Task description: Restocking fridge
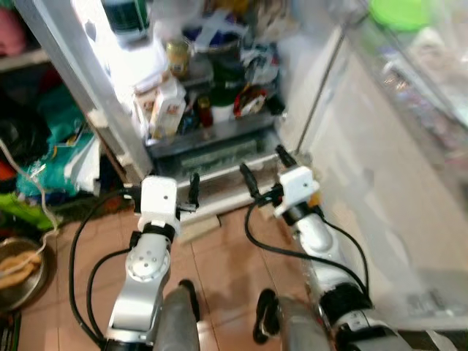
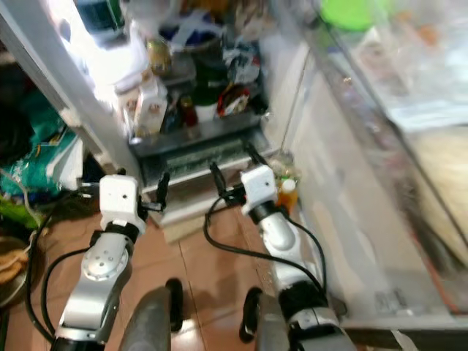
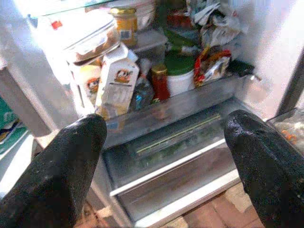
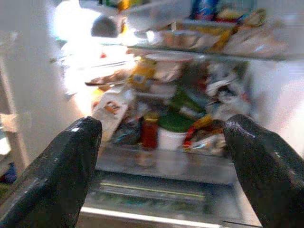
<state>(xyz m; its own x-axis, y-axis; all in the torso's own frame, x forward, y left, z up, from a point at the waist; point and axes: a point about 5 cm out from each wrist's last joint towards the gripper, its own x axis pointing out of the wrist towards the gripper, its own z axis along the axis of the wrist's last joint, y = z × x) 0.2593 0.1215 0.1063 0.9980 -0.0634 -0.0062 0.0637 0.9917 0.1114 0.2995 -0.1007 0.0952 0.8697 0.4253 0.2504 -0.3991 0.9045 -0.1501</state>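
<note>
The fridge stands open before me, its lower shelf (image 1: 219,130) crowded. A white milk carton (image 3: 116,78) stands at the shelf's left, beside a red jar (image 3: 160,81) and a white tub with a green lid (image 3: 179,76). A yellow jar (image 3: 123,21) sits farther back on the same shelf. Below the shelf is the clear crisper drawer (image 3: 175,142). My left gripper (image 1: 164,189) and right gripper (image 1: 265,168) hover low in front of the drawer, side by side. Both are open with nothing between their fingers.
The open fridge door (image 1: 395,146) runs along my right, with a small white-capped orange bottle (image 2: 287,191) in its bottom rack. Green bags (image 1: 58,146) and a metal bowl (image 1: 22,270) lie on the left. Brown tiled floor (image 1: 219,256) is under me.
</note>
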